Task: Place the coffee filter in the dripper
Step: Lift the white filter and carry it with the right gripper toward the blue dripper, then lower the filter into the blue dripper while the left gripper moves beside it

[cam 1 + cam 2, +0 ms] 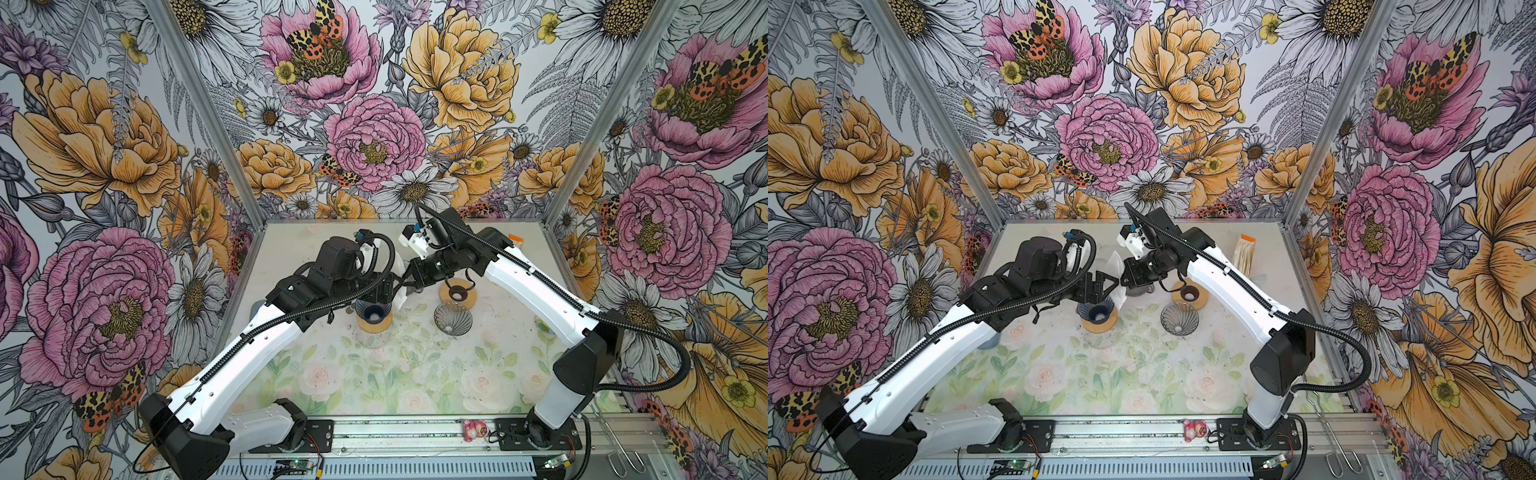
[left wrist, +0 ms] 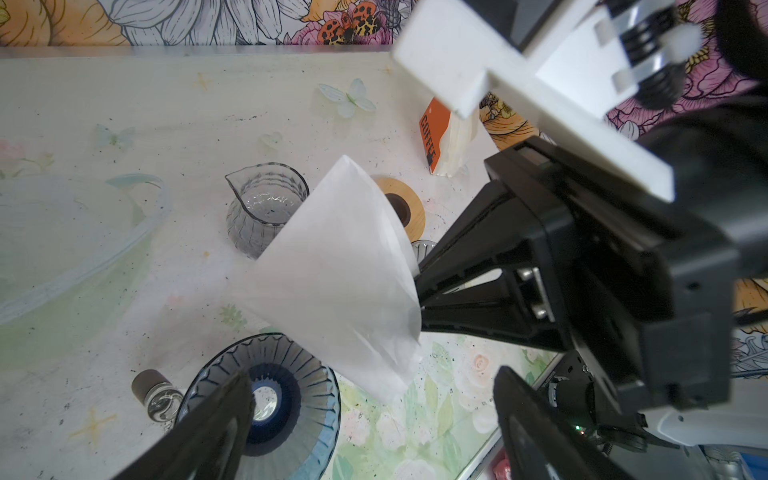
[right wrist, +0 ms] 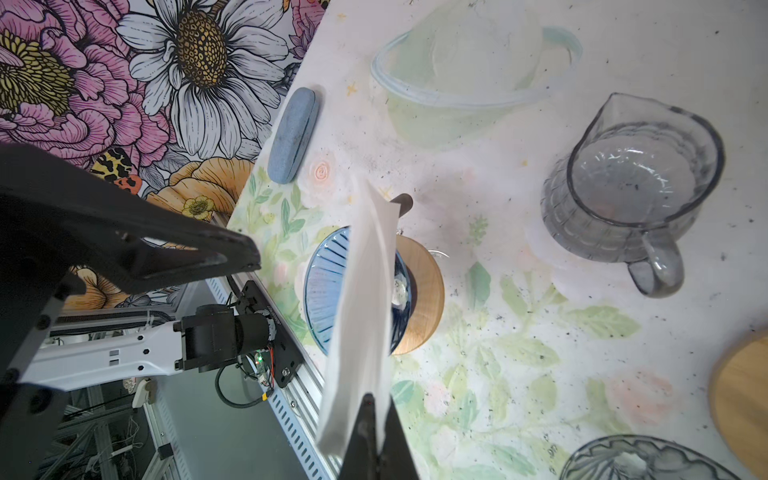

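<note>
My right hand [image 3: 373,413] tight on the coffee filter [image 2: 340,282] above the blue dripper [image 2: 309,415], left hand [image 2: 372,388] wide open.

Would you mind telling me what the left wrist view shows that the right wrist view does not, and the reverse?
Only the left wrist view shows the orange coffee packet and the broad face of the coffee filter, with the right pincer shut on its edge. Only the right wrist view shows the blue oblong case at the table edge and the handle of the glass pitcher. Both show the filter, not yet seated in the blue dripper, along with the pitcher and the clear bowl.
</note>
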Available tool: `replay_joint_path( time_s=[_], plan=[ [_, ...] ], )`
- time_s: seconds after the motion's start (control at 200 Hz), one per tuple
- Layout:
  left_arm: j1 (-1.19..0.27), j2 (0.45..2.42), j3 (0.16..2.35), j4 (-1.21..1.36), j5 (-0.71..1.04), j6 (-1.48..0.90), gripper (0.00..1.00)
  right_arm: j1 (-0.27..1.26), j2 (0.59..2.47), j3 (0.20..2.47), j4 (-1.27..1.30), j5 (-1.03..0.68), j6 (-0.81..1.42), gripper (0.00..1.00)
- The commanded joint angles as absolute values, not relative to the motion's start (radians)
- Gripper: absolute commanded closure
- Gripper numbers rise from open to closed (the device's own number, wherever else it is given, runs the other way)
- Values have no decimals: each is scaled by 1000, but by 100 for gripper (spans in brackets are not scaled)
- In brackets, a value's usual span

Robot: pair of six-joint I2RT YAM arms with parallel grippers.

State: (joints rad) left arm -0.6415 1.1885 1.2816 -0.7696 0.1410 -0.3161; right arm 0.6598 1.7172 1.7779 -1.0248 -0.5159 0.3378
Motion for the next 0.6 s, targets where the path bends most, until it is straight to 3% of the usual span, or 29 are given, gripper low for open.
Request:
replay_joint_path(
  time_s=[0.0, 0.595],
  plan=[
    [-643, 1216, 1308, -790, 113, -331, 9, 670, 1712, 1804, -1029, -555, 355, 100],
    [-617, 1273, 1330, -812, 105, -364, 14, 677, 1683, 1747, -1055, -557, 331, 100]
  ],
)
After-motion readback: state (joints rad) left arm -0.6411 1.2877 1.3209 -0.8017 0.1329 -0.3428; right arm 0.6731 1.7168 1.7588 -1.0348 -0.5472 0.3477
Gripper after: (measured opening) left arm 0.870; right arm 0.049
